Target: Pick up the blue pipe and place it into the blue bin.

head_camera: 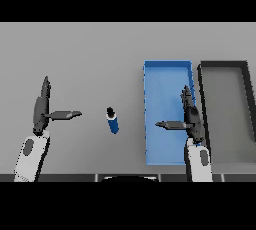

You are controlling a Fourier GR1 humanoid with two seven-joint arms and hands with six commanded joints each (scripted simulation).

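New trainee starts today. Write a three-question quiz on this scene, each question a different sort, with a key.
1. True or false: the blue pipe lies inside the blue bin.
2. Which hand shows over the blue bin? A) left hand B) right hand
3. Fill in: right of the blue bin stands a ____ bin.

Key: 1 false, it lies on the table; 2 B; 3 dark.
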